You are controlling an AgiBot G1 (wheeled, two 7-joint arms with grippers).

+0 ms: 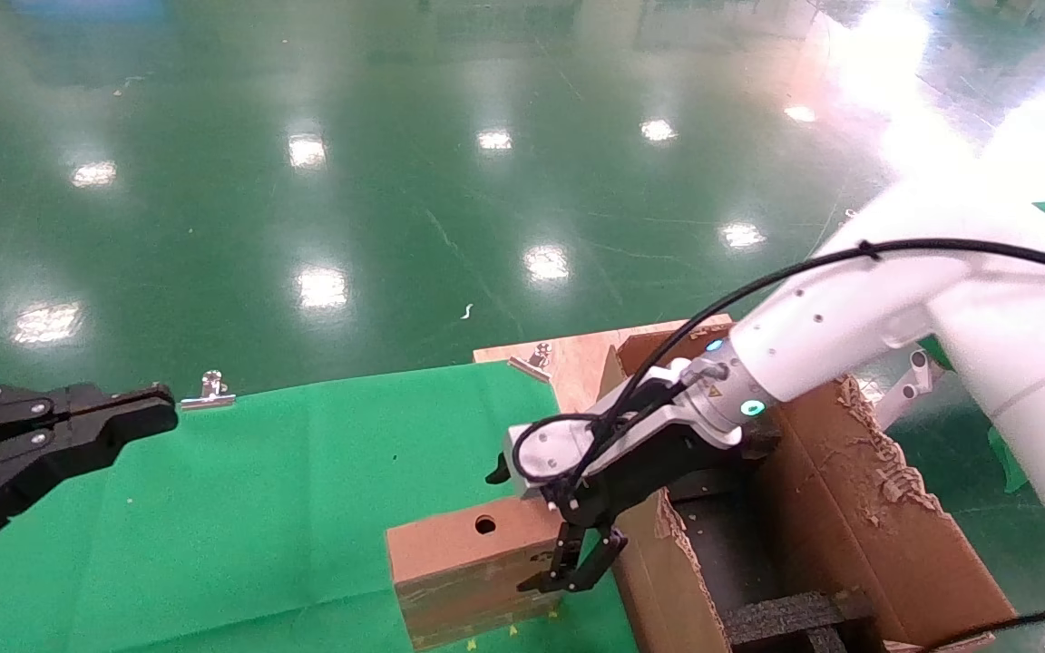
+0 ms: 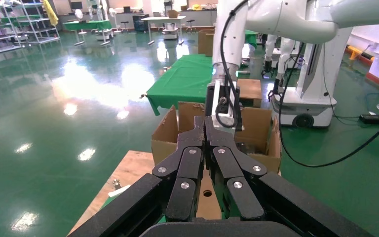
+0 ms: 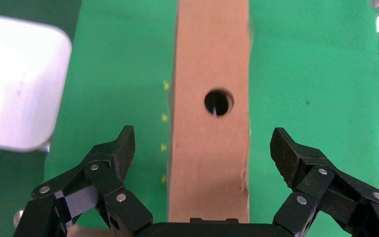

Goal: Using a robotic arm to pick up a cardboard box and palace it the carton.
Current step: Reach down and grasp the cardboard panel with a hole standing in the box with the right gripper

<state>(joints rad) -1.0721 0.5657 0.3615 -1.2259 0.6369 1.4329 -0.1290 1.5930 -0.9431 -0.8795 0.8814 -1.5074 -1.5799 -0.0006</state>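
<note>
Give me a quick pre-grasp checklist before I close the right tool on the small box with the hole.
1. Right tool open: ok, its fingers are spread wider than the cardboard box.
2. Box centred between the fingers: ok in the right wrist view, one finger on each long side with a gap on both.
3. Tool low enough to grip the sides: cannot tell; in the head view the fingertips sit at the box's carton-side end.
4. Carton open to receive: ok, flaps up, black foam insert inside.
5. Left tool out of the way: ok, shut and parked at the far left over the green cloth.
</note>
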